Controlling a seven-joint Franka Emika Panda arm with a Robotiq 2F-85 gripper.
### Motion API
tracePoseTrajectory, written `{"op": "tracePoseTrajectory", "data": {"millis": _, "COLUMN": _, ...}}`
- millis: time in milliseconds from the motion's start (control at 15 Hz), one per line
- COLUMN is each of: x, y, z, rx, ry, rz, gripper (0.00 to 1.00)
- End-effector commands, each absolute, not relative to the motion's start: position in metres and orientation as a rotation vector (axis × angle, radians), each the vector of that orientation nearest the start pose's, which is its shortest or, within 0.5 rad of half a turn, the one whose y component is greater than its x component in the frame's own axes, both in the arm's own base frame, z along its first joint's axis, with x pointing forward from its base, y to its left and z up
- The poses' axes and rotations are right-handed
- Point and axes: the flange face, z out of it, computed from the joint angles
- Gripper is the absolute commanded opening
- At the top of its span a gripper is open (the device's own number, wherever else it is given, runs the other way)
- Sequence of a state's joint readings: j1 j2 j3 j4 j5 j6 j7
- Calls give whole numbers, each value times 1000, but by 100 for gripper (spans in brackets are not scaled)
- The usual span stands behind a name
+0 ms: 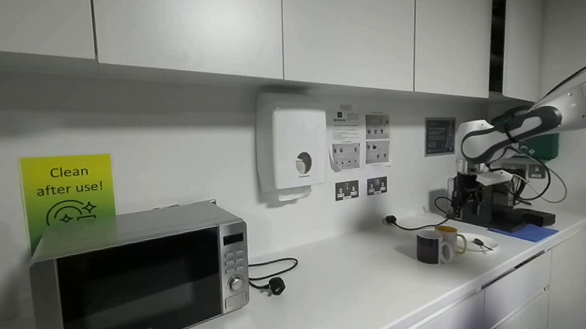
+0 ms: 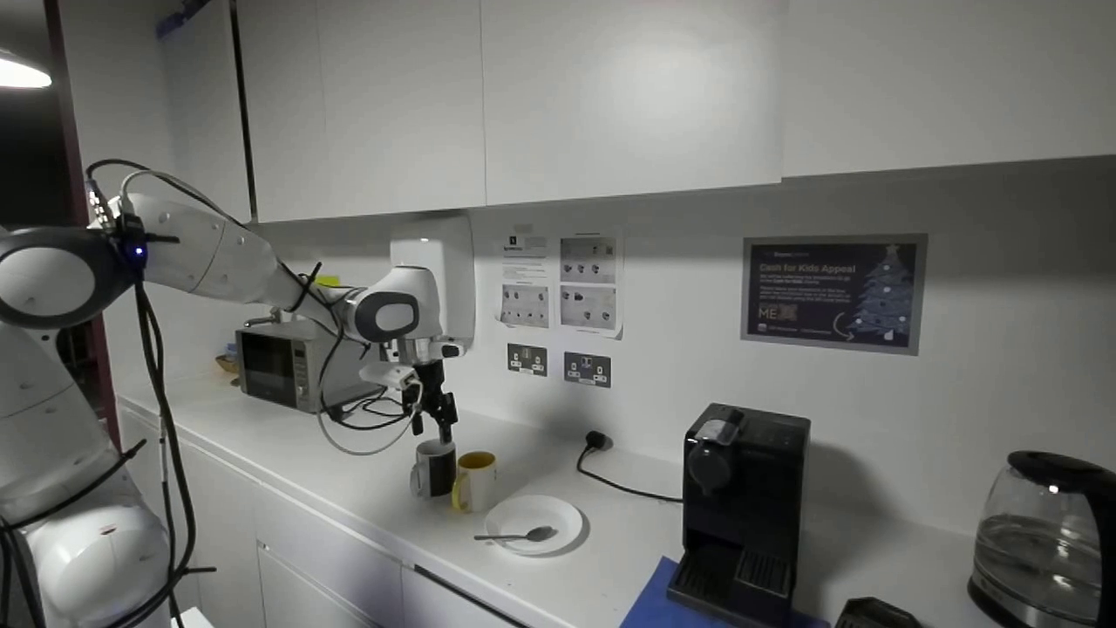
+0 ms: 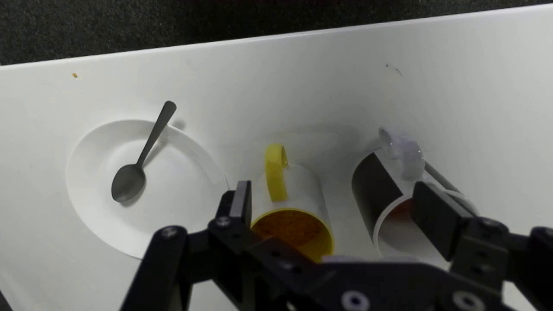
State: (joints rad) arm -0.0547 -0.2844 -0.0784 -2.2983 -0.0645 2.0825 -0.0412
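Inside the yellow-handled mug (image 3: 302, 198) and black-panelled mug (image 3: 389, 190), something reddish-brown (image 3: 289, 224) shows.

Dim, grey light: a lamp (image 2: 22, 73) glows in an exterior view, glare spots the upper cabinets (image 2: 632, 96), shadow bands the wall (image 1: 150, 115) beneath, and fine print on posted notices (image 2: 590, 283) blurs.

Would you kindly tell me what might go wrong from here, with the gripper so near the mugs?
The open gripper hangs near the black-and-white mug, and one finger overlaps its rim in the wrist view, so lowering might strike it.
The yellow-handled mug stands close beside it, so a sideways move could knock both.
The spoon juts past the rim of the plate, so a bump might perhaps flip it.
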Motion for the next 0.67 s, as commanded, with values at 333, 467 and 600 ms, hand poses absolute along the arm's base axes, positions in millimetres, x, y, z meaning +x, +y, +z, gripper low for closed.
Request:
{"op": "tracePoseTrajectory", "data": {"millis": 333, "x": 485, "y": -101, "z": 432, "rx": -3193, "ry": 30, "rz": -76, "gripper": 100}}
{"op": "tracePoseTrajectory", "data": {"millis": 467, "x": 489, "y": -104, "z": 425, "rx": -3196, "ry": 12, "rz": -72, "gripper": 100}}
{"op": "tracePoseTrajectory", "data": {"millis": 600, "x": 493, "y": -104, "z": 419, "rx": -3198, "ry": -12, "rz": -67, "gripper": 100}}
